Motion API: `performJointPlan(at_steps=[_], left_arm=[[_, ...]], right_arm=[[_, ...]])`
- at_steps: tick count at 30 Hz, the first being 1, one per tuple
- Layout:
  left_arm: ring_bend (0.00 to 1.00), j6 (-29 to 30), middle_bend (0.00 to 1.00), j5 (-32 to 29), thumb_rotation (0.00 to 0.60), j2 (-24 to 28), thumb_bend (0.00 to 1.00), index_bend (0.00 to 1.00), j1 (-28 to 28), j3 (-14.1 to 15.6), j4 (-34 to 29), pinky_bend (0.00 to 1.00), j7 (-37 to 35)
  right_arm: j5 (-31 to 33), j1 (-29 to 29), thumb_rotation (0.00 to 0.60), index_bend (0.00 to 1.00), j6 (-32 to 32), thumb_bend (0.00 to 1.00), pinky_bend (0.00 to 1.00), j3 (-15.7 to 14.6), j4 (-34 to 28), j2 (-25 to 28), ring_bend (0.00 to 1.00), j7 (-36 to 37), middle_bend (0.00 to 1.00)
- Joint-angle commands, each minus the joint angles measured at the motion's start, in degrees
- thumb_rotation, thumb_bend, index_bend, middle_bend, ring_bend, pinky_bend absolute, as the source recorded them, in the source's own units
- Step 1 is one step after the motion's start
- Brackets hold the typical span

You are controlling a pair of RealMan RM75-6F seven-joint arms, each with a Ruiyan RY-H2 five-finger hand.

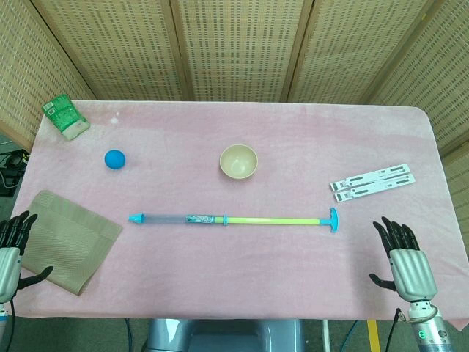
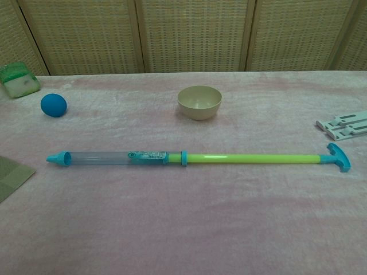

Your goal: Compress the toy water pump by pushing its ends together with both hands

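Observation:
The toy water pump (image 1: 233,219) lies flat across the pink table, fully extended. Its clear barrel (image 2: 114,157) with a blue nozzle tip (image 2: 55,158) points left; the yellow-green rod (image 2: 252,158) ends in a blue T-handle (image 2: 338,156) on the right. In the head view my left hand (image 1: 10,249) hovers at the table's front left corner, fingers spread, holding nothing. My right hand (image 1: 404,257) is at the front right, fingers apart and empty, a little right of and nearer than the handle (image 1: 333,220). Neither hand shows in the chest view.
A beige bowl (image 1: 239,161) stands behind the pump's middle. A blue ball (image 1: 114,159) and a green-white pack (image 1: 66,116) sit at the back left. A tan cloth (image 1: 66,238) lies at the front left. White plastic pieces (image 1: 372,182) lie at the right.

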Motion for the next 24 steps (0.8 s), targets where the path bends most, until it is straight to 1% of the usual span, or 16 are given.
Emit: performJointPlan(at_steps=[1,21,24], left_arm=[[0.0,-0.1,0.0,0.0,0.6,0.0,0.0,0.0,0.1,-0.1,0.0,0.0,-0.1],[0.0,-1.1,0.0,0.8,0.6,0.1,0.0,0.0,0.6,-0.9,-0.4,0.0,0.4],[0.0,-1.3,0.0,0.8,0.6,0.1,0.0,0.0,0.7,-1.1,-0.5,0.0,0.5]], right_arm=[[-0.2,-0.1,0.6,0.0,-0.1,0.0,0.0,0.1,-0.1,-0.1,0.0,-0.1,0.0],[-1.1,-1.1,0.6,0.0,-0.1,0.0,0.0,1.3,-0.8,0.8,0.0,1.0,0.0],[-1.3,-1.2,0.6,0.01,-0.2,0.03,0.0,1.5,-0.6,0.6,0.0,1.0,0.0]])
